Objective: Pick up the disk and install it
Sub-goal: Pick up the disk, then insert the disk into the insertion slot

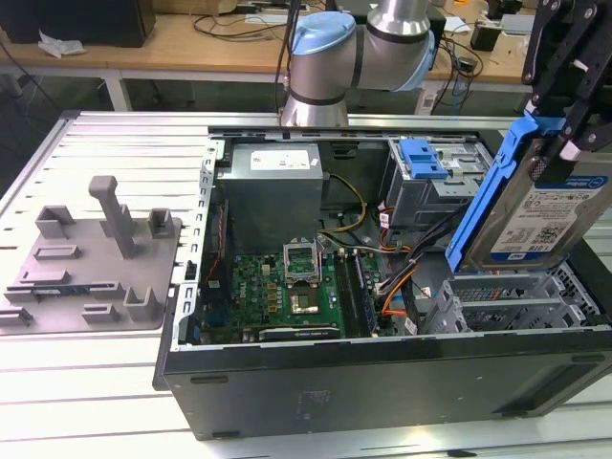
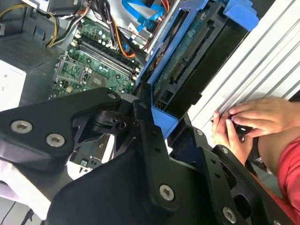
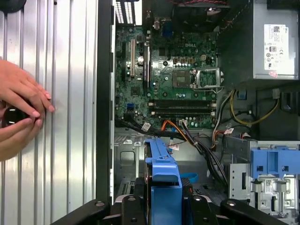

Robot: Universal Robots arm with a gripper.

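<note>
The disk (image 1: 547,212), a silver drive with a white-and-blue label in a blue carrier bracket, hangs tilted on edge at the exterior view's right. It is over the drive cage (image 1: 521,298) of the open computer case (image 1: 382,382). My gripper (image 1: 566,136) is shut on its upper end. In the second wrist view the black fingers (image 2: 149,123) clamp the blue carrier (image 2: 187,51). The first wrist view has the carrier's edge (image 3: 164,171) between the gripper (image 3: 165,204), above the case interior.
The motherboard (image 1: 287,287) and cables (image 1: 402,277) lie inside the case. A blue ribbed latch (image 1: 422,157) sits on the upper bay. A grey moulded fixture tray (image 1: 86,263) rests at the exterior view's left. A person's hands (image 3: 21,115) rest on the ribbed table beside the case.
</note>
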